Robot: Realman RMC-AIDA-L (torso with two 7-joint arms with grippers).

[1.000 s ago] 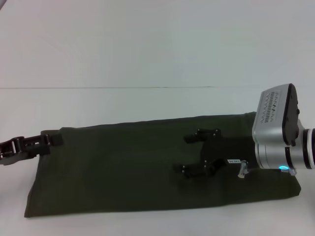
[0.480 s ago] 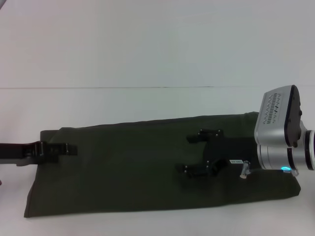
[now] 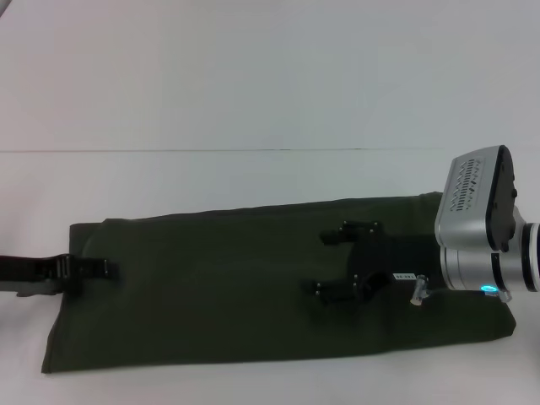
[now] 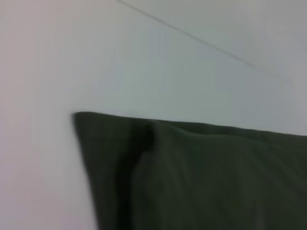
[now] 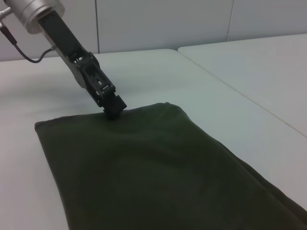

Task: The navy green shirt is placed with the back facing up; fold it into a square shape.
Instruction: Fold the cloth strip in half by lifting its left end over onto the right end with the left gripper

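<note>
- While your left gripper [image 3: 105, 270] sits low at the shirt's left short edge, the navy green shirt [image 3: 253, 287] lies flat on the white surface [image 3: 253, 101], already narrowed to a long band that runs from those jaws across to the right gripper.
- Left jaws: tips rest on or at the cloth edge. You cannot tell whether they are parted or pinched; in the right wrist view the left gripper [image 5: 114, 109] meets the far hem, and its fingers read as one dark block.
- Right gripper [image 3: 337, 261]: jaws spread wide, hovering over the band's right portion, nothing between them. Cloth lies directly beneath and extends past them toward the wrist.
- Handling, as a judgement: soft, light, matte knit. It will drape and sag, not hold a crease on its own, and layered folds may slide apart if only the top ply is caught.
- Where to take hold: pinch all layers at the corners of the short edge nearest your left jaws. The left wrist view shows that edge of the shirt [image 4: 192, 172] with a raised ridge of doubled fabric just inside the corner.
- Carry the end low across toward the right jaws, so that the band halves to a square.
</note>
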